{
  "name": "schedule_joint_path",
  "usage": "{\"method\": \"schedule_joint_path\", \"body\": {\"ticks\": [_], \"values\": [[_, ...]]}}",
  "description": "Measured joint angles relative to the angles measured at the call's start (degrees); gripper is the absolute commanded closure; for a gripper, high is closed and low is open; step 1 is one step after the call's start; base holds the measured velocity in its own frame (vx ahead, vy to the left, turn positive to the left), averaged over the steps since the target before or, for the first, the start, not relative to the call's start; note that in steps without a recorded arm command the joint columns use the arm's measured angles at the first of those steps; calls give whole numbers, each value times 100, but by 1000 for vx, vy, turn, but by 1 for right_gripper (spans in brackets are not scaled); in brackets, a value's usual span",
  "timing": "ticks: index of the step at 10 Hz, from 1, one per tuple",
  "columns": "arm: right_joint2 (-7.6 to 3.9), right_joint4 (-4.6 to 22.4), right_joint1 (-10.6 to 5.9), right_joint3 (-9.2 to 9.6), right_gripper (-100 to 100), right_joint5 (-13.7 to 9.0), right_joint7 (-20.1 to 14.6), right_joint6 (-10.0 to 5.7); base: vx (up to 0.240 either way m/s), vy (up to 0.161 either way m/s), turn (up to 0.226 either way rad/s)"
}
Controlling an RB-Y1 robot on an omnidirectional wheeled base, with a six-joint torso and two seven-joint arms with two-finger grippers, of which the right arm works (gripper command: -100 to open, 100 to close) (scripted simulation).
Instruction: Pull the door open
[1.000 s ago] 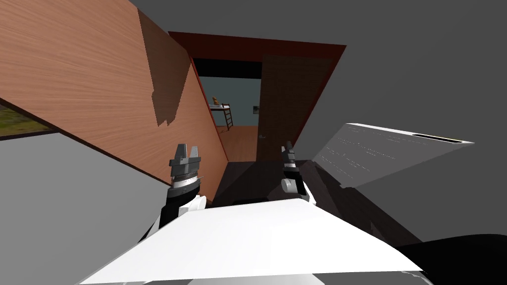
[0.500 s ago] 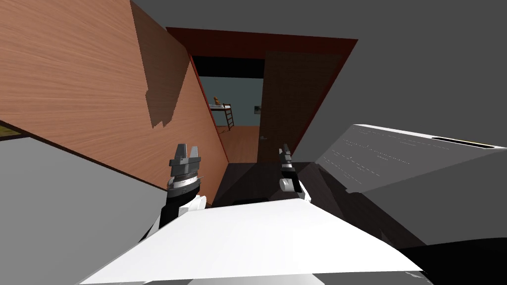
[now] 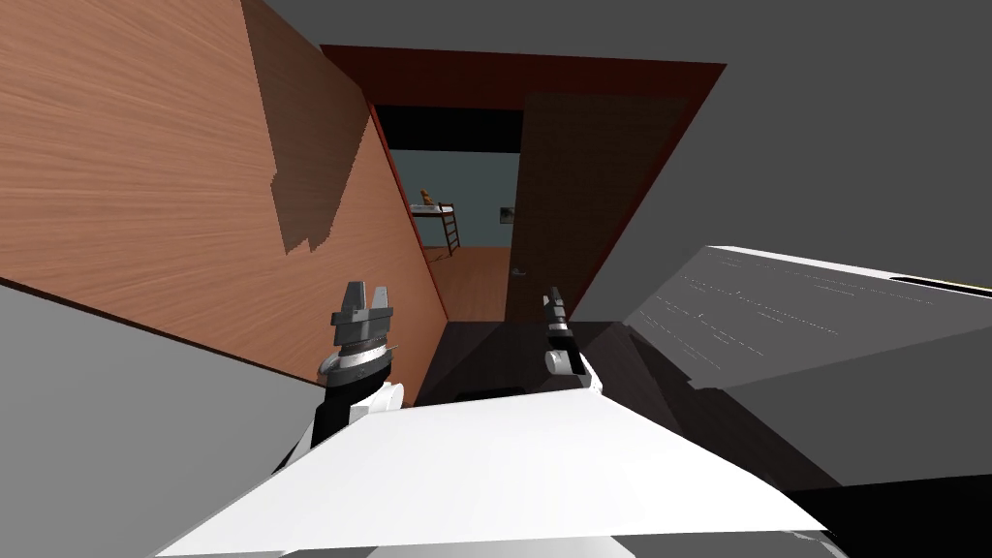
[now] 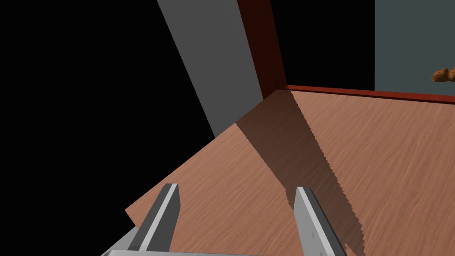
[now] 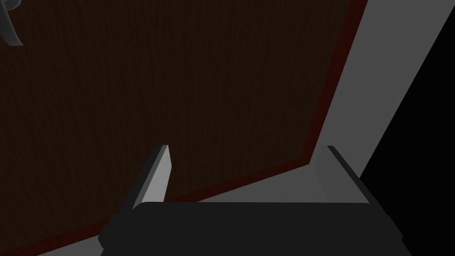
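A dark brown door (image 3: 581,194) stands shut in a dark red frame (image 3: 523,77), with a small handle (image 3: 518,274) near its free edge. My right gripper (image 3: 554,295) hangs just in front of the door's lower part. In the right wrist view that gripper (image 5: 247,149) is open and faces the door panel (image 5: 177,89), with the grey handle (image 5: 9,26) far off to the side. My left gripper (image 3: 363,294) is open beside an open light wooden door (image 3: 145,165); its fingers (image 4: 237,189) hold nothing.
Through the gap shows a room with a wooden floor (image 3: 475,276) and a ladder (image 3: 448,228). A light grey flat-topped piece of furniture (image 3: 775,310) stands close on my right. Grey walls (image 3: 823,126) flank the doorway. A black area (image 4: 89,89) lies beyond the wall's edge.
The whole head view has shifted: the doorframe looks wider and the grey furniture has slid rightwards, so I have moved. My right gripper has drifted slightly left. Both grippers stay open.
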Motion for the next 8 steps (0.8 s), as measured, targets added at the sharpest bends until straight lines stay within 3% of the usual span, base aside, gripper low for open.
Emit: {"method": "schedule_joint_path", "body": {"ticks": [6,8], "values": [[-92,786,-256,26,-100,-105,-88,-188,71,-2,27],[-152,1180,-428,25,-100,-160,-138,-295,99,1,37]]}}
